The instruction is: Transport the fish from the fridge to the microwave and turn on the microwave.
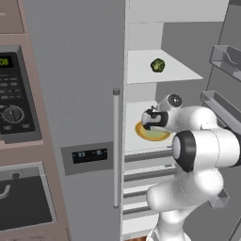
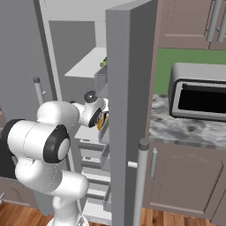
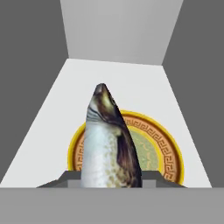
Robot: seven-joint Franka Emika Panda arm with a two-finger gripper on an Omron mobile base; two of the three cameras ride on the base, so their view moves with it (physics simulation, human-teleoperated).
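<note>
One slender silver-grey fish with a darker brown back [image 3: 109, 144] is in view, along with one round yellow-orange plate with a patterned rim [image 3: 168, 151] and one lumpy green vegetable [image 1: 157, 65]. There is one tall grey fridge with its door swung open [image 1: 84, 94] carrying two long vertical bar handles [image 1: 116, 146] and one small dark display panel [image 1: 89, 155], and inside it two white shelves [image 1: 176, 71] can be counted. One grey-framed microwave control panel with a single round knob [image 1: 13, 114], one grey toaster oven [image 2: 198, 92] on the speckled stone counter [image 2: 176, 130], and one white robot arm with one end effector [image 1: 147, 120] complete the count.
</note>
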